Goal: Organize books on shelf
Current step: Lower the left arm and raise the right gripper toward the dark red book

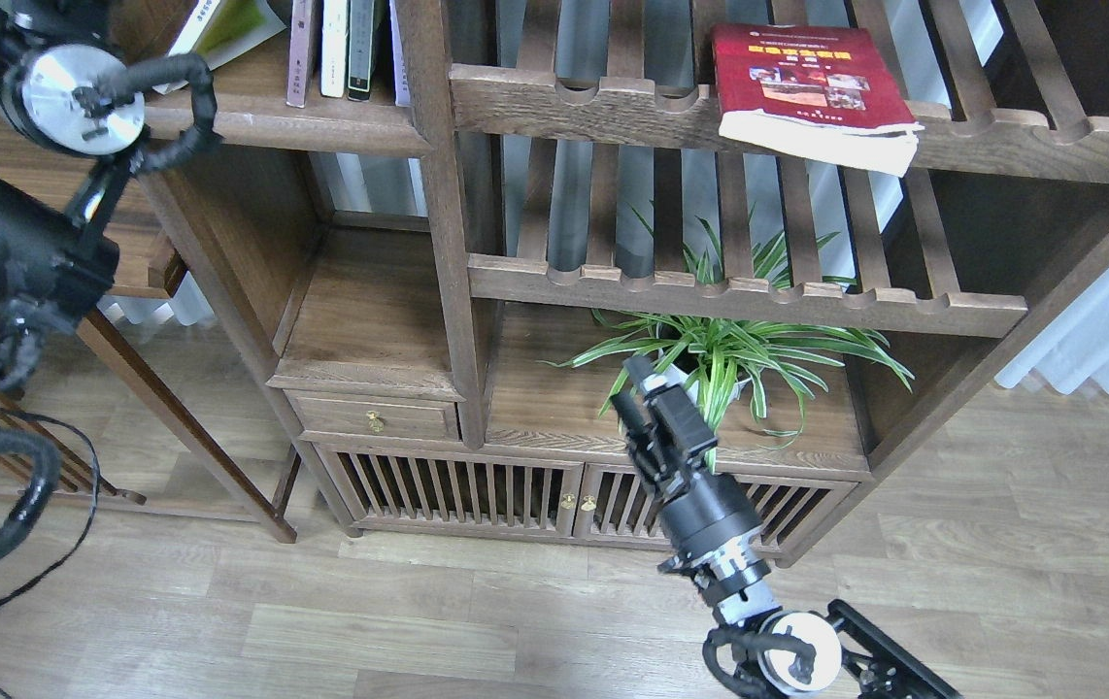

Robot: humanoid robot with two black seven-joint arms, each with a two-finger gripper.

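Right hand (634, 384) hangs low in front of the bookcase (438, 243), its fingers pointing up toward the spider plant (724, 354); they look close together and hold nothing, though from this angle I cannot tell for sure whether they are pressed shut. Left hand is out of sight past the top left corner, only the arm's thick joints showing. Largest of the task's things is the solid shelf (321, 121) at upper left, where several thin books already stand upright beside a yellow-green book (224, 24) leaning at its left end. On the slatted rack (671, 107) to the right lies the thick red book (807, 87), flat, its pale page edge jutting over the front rail. I judge it heavy and floppy for a paperback, with a smooth cover; pinching that overhanging corner, near the spine side, seems safest.
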